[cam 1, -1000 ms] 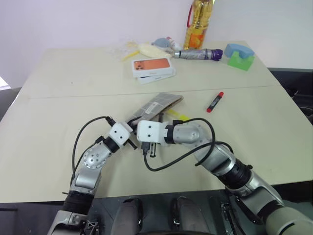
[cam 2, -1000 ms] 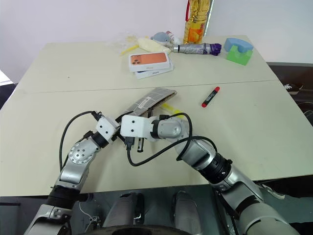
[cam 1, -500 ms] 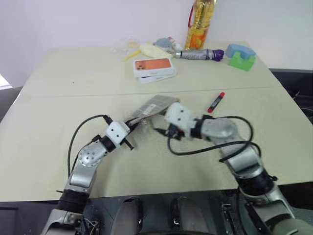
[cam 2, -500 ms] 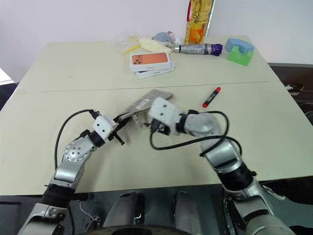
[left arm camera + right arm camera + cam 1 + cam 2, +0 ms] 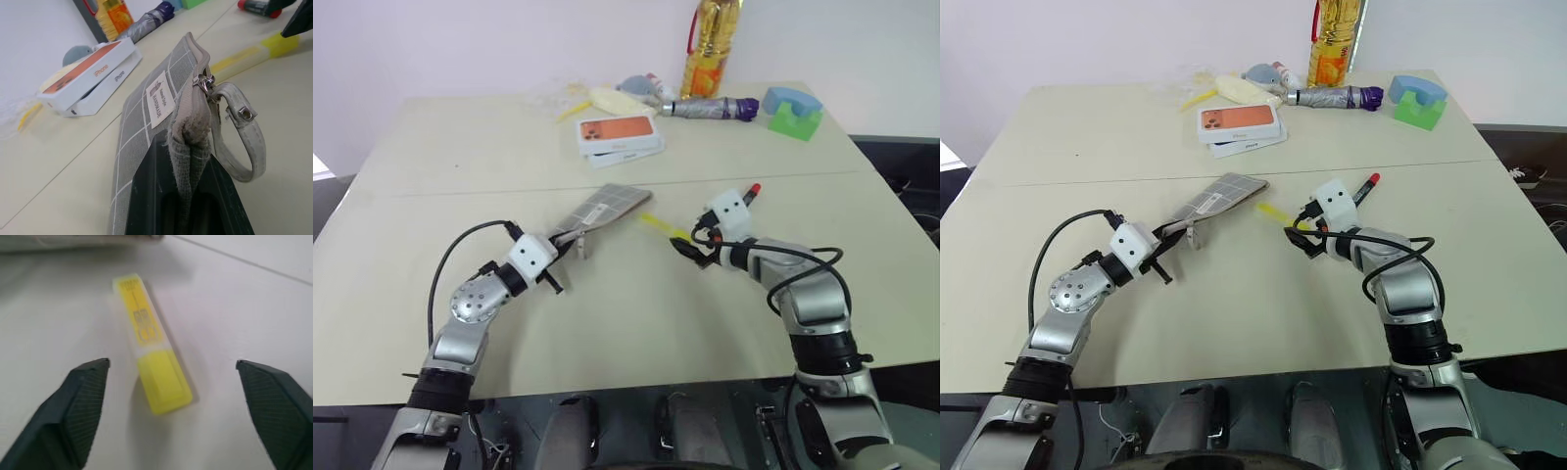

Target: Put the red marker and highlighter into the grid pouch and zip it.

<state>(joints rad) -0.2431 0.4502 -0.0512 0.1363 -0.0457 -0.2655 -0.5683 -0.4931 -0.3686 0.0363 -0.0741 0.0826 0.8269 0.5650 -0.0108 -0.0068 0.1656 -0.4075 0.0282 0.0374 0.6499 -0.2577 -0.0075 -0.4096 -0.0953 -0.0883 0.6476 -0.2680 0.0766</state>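
Near my two grippers: one grid pouch (image 5: pixel 597 209), one highlighter (image 5: pixel 150 374), one red marker (image 5: pixel 751 193), two white boxes (image 5: pixel 621 136), one oil bottle (image 5: pixel 710 49).

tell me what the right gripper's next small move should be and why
Probably ease the right gripper down and close on the highlighter. Its jaws stand open with the highlighter lying on the table between them, not yet touched. The left gripper is shut on the edge of the grid pouch, and the red marker lies on the table beyond the right gripper.

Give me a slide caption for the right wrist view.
Open right gripper poised over the yellow highlighter lying on the table.
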